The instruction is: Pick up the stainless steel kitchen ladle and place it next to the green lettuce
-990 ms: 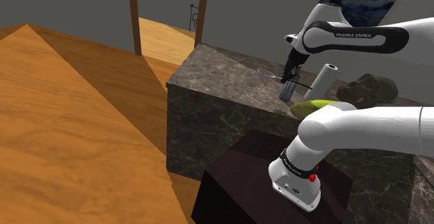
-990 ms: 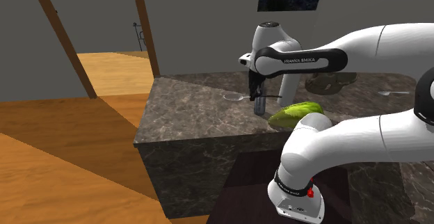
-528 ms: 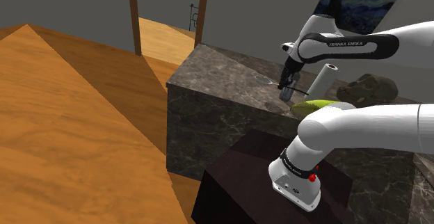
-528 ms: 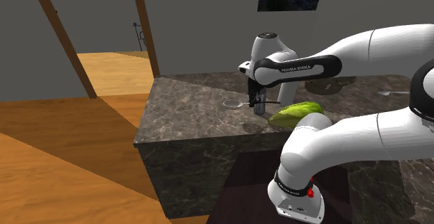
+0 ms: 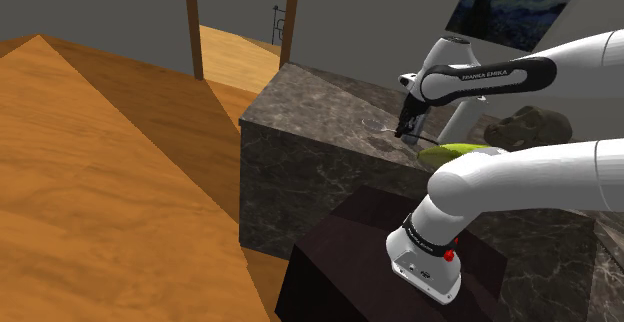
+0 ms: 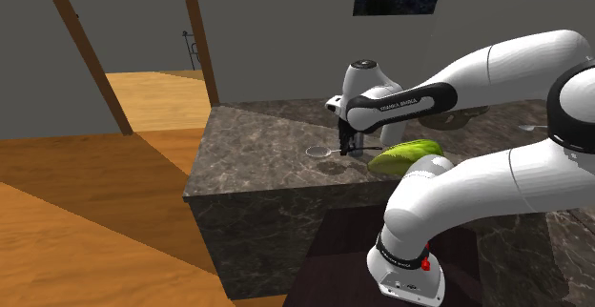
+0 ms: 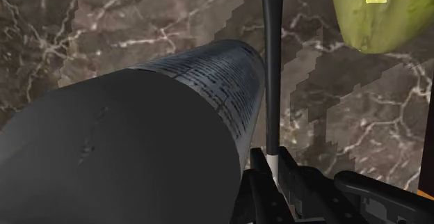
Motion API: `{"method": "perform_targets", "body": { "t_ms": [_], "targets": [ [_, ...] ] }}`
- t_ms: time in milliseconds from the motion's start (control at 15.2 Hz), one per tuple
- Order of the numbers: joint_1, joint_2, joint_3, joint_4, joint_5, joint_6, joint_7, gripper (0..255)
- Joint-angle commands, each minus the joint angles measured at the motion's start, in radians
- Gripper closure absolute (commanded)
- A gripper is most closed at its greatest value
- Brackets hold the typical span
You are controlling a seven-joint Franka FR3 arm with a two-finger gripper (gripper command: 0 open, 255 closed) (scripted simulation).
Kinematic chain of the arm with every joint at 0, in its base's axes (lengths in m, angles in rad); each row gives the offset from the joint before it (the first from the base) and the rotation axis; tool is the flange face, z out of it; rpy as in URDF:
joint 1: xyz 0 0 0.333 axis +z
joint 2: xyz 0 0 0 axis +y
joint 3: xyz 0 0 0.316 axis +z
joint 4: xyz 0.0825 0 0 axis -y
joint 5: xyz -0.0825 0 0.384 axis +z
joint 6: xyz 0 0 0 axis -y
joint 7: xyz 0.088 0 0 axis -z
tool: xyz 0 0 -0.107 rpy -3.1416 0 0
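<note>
The one dark box stand sits nearest, with the single white arm rising from it and bending back over the marble counter.

On the counter's near part lies one green lettuce, a long leaf shape. Just beside it, toward the shoulder view's left, the black gripper points down at the counter. In the wrist view its fingers are drawn in close on the thin dark handle of the one ladle, which runs straight out from between them. The lettuce lies close by on one side of the handle, and one grey roll lies right against its other side. In the second exterior view the ladle's bowl shows as a pale ring low over the counter. It lies to that view's left of the gripper, with the lettuce on the gripper's right. Whether the bowl touches the stone cannot be told.

Farther back are one dark lumpy object, one pale utensil, one painting on the wall and two wooden posts.

Compared with a second ago, the wrist and the ladle's bowl sit lower, close to the counter, and the forearm now covers more of the roll.
</note>
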Motion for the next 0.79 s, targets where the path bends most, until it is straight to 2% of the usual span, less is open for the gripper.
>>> {"method": "perform_targets", "body": {
  "t_ms": [0, 528, 594, 726],
  "targets": [
    [-0.003, 0.021, -0.012, -0.018, -0.013, 0.039, 0.003, 255],
    [-0.003, 0.021, -0.012, -0.018, -0.013, 0.039, 0.003, 255],
    [-0.003, 0.021, -0.012, -0.018, -0.013, 0.039, 0.003, 0],
    [-0.003, 0.021, -0.012, -0.018, -0.013, 0.039, 0.003, 0]
  ]
}}
